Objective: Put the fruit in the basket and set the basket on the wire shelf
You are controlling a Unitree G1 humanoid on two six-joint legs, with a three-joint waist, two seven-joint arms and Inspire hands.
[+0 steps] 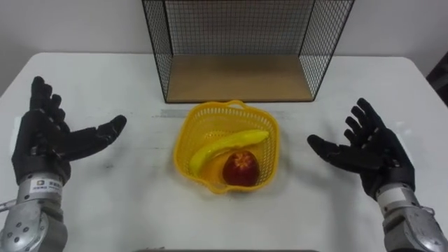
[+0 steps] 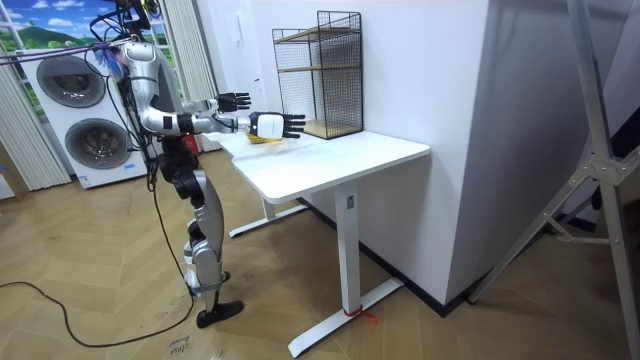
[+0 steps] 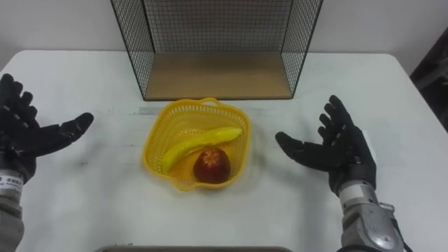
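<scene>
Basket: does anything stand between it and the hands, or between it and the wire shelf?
Nothing visible. Bare table separates the basket from the open left hand and right hand, and the wire shelf opens toward it.

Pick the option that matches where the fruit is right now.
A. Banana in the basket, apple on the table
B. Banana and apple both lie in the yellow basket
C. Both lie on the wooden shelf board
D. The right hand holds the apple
B: the banana and the apple lie together inside the yellow basket on the table, while the left hand and the right hand are open on either side of it.
</scene>
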